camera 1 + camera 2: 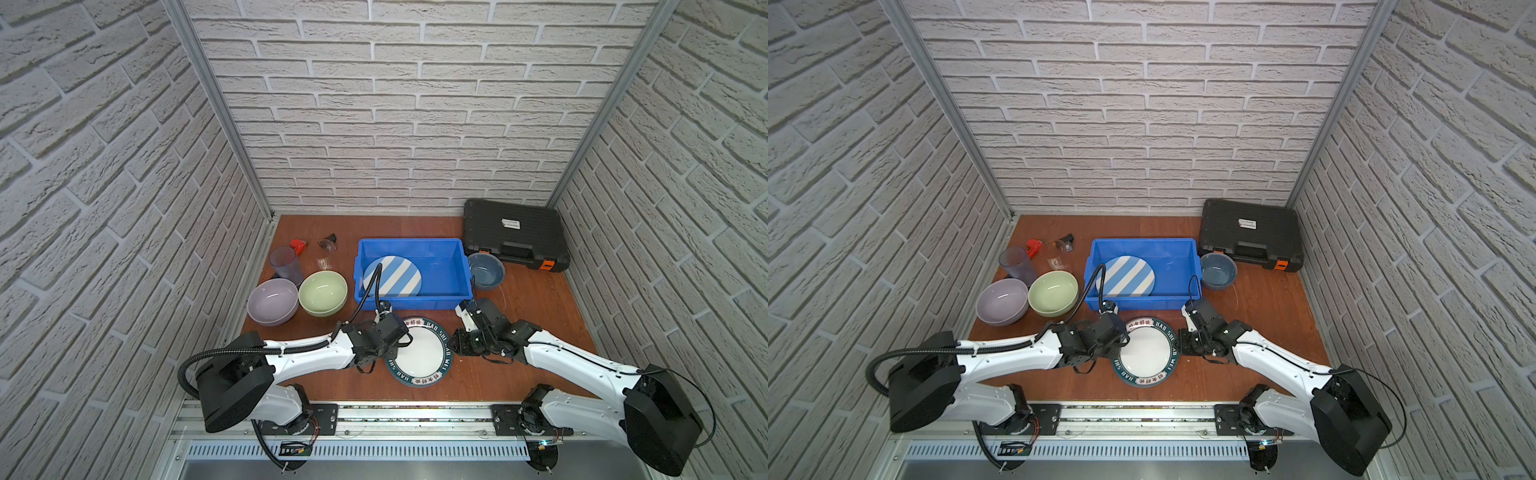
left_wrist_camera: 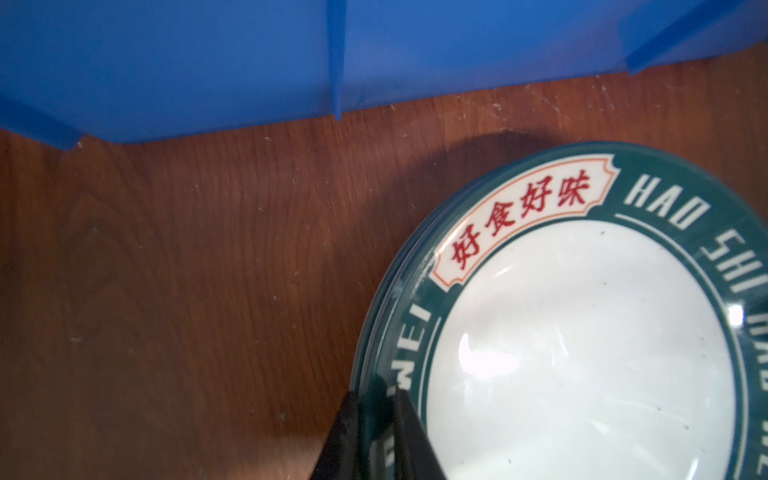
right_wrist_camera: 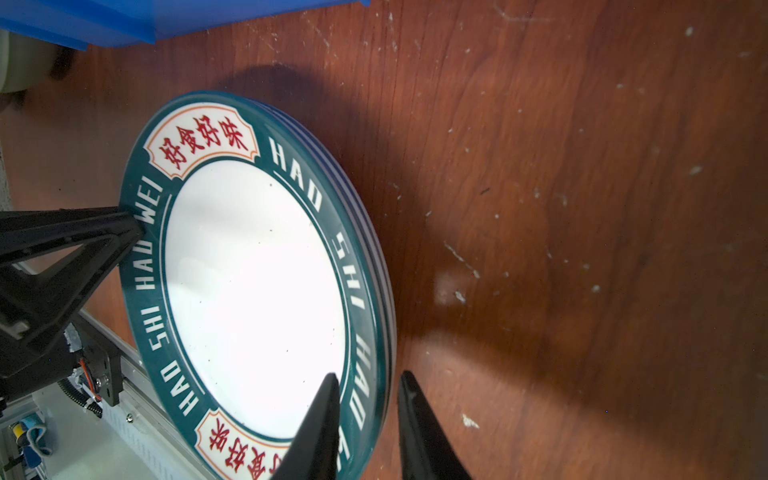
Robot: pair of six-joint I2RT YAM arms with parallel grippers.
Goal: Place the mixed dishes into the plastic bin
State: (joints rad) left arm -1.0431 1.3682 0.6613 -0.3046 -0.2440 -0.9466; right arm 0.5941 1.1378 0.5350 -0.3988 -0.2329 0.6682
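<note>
Subject: the teal-rimmed white plate (image 1: 419,352), face up on the table (image 1: 540,328), just short of the near wall of the blue plastic bin (image 1: 415,304), which stands at the plate's 12 o'clock.

Orientation: being round, the plate has no long axis. Its two red-lettered panels sit at about 12 and 6 o'clock in both top views. I cannot tell whether it lies flat or is raised a little. Its edge shows several bands, so a second plate beneath cannot be ruled out.

Grip: the left gripper (image 2: 376,411) has its jaws clamped on the rim at 9 o'clock. The right gripper (image 3: 365,386) has its jaws astride the rim at 3 o'clock. They do not bite yet.

Step in hand, by my judgement: a handover of the plate from the left gripper to the right. I would confirm the right-hand bite first, then let go with the left, clear the near wall fully, and travel toward 12 o'clock.

Destination: the bin's long axis runs 9 to 3 o'clock. The blue-white striped plate (image 1: 392,276) occupies its 9 o'clock half, and the bare floor lies toward 3 o'clock.
</note>
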